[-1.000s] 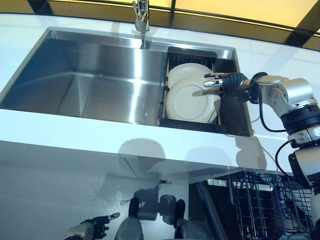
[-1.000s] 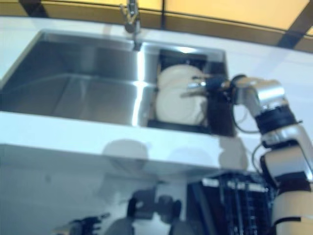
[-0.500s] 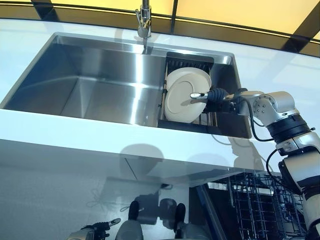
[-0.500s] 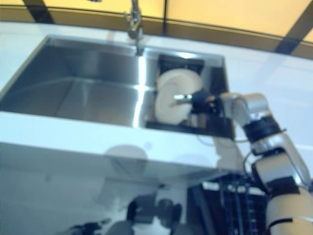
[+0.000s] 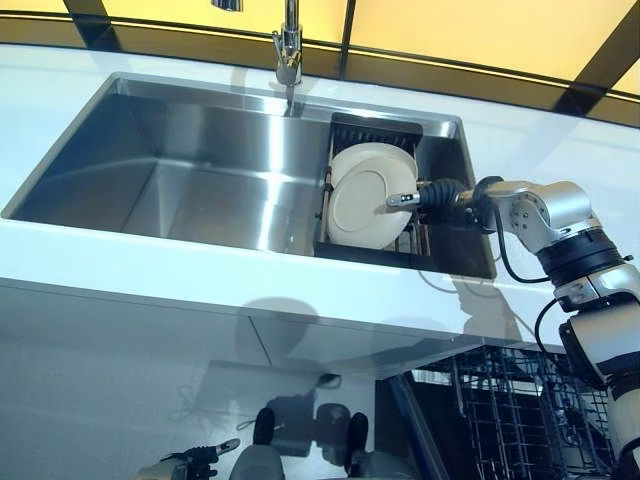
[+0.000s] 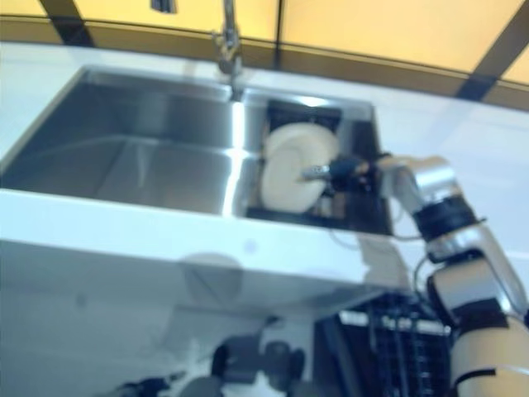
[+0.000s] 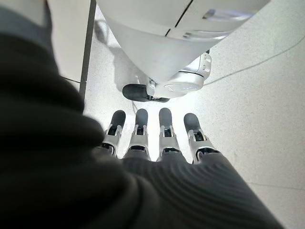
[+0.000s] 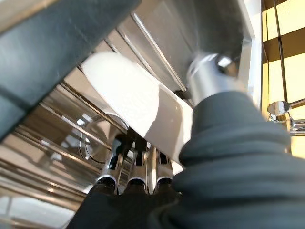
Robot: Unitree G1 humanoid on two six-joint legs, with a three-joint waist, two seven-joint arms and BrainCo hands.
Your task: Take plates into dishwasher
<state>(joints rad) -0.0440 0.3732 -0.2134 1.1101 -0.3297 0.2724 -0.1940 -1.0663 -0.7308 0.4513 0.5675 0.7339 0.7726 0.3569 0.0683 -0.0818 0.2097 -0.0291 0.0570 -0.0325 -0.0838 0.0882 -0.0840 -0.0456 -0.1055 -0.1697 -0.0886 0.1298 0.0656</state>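
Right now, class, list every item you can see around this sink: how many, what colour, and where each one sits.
Round cream plates: at least two, cream, standing on edge in the rack, the front one between the right hand's thumb and fingers.
Black dish rack: one, black, in the right end of the sink.
Stainless steel sink: one, silver, set into the counter.
Chrome tap: one, silver, behind the sink.
White counter: one, white, around the sink.
Dark wire dishwasher basket: one, dark, below the counter at right.
Right hand: closing on the front plate.
Left hand: low by the floor, fingers straight.
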